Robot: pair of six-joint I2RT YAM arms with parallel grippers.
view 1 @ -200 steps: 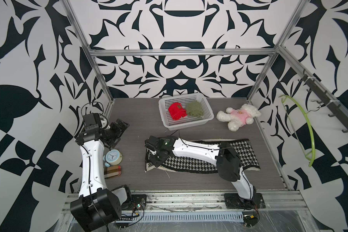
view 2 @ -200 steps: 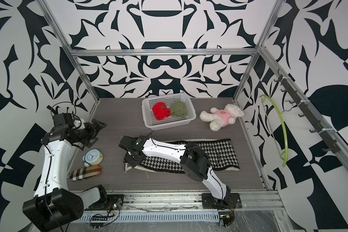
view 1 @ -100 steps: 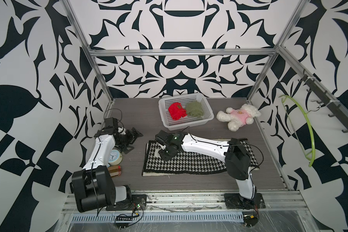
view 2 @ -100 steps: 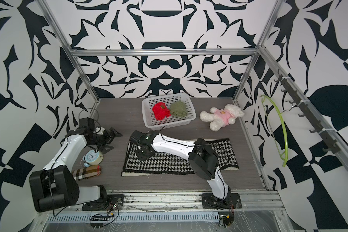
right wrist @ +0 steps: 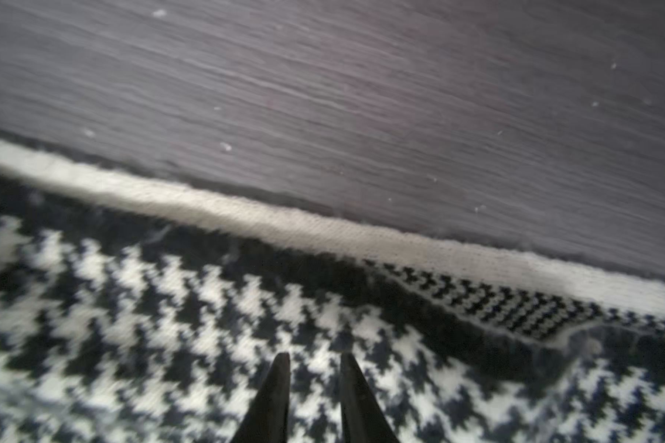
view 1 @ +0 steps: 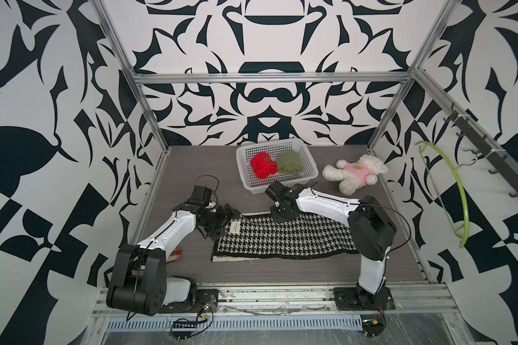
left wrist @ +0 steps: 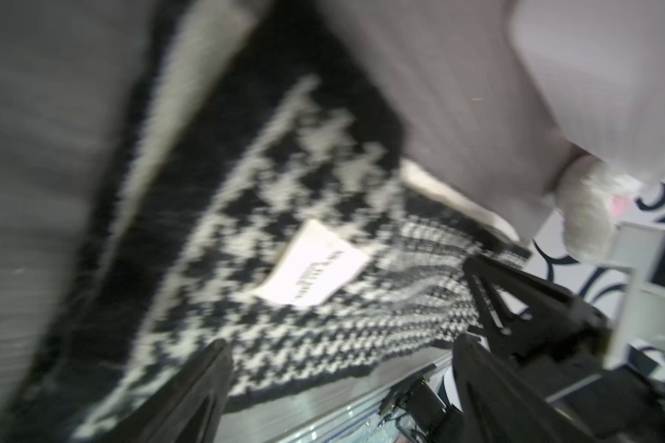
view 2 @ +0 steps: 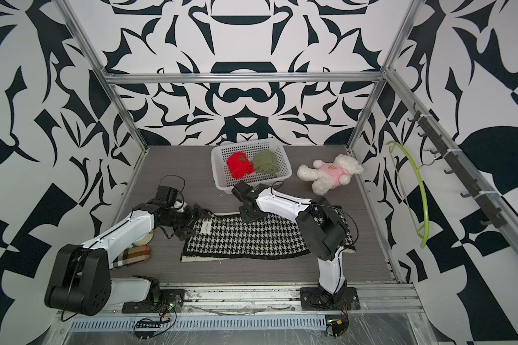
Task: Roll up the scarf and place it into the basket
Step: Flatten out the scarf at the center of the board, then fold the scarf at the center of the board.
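Note:
The black-and-white houndstooth scarf lies flat and unrolled on the table, its white label near the left end. My left gripper stands open wide at that left end, fingers apart over the fabric. My right gripper is on the scarf's far edge, with a narrow gap between the fingertips and nothing pinched. The white basket stands just behind it, holding a red roll and a green roll.
A white plush bear in pink lies right of the basket. A plaid roll and a round object sit under my left arm. A green hanger hangs on the right wall.
My left arm swung in from the left wall to the scarf's left end. My right gripper moved right and back from the scarf's left end to its far edge, and its jaws parted slightly. The scarf's left end now lies flat.

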